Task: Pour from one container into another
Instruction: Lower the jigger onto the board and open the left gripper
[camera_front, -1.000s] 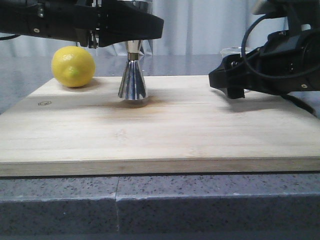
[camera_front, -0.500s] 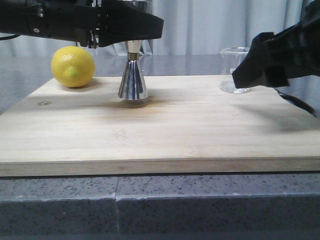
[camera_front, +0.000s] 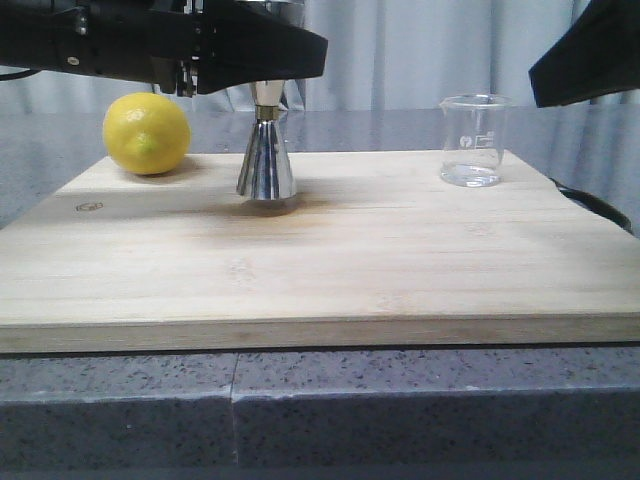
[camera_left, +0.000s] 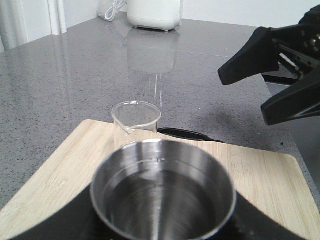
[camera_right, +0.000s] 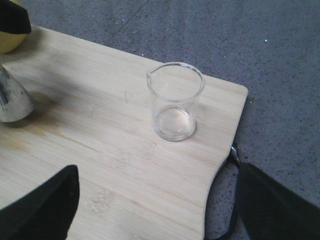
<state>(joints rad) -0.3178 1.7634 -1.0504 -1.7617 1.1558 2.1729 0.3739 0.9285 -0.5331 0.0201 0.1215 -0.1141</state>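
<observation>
The steel jigger (camera_front: 266, 155) stands upright on the wooden board (camera_front: 320, 260), left of centre. My left gripper (camera_front: 262, 52) is shut on its upper cup (camera_left: 162, 192), one black finger on each side. The clear glass beaker (camera_front: 473, 140) stands by itself near the board's right rear corner, upright, its lip toward the jigger (camera_right: 12, 100). The beaker (camera_right: 175, 100) looks nearly empty. My right gripper (camera_front: 588, 58) hangs open above and to the right of the beaker (camera_left: 136, 120), touching nothing; its fingers (camera_right: 45, 205) are spread wide.
A yellow lemon (camera_front: 147, 132) lies at the board's left rear corner, beside the jigger. A black cable (camera_right: 231, 165) runs along the board's right edge. Grey stone counter (camera_front: 400, 400) surrounds the board. A white appliance (camera_left: 152, 12) stands far off.
My right gripper was low around the beaker a second ago; it has let go and risen up and to the right, leaving the beaker standing. The left gripper and jigger are unmoved.
</observation>
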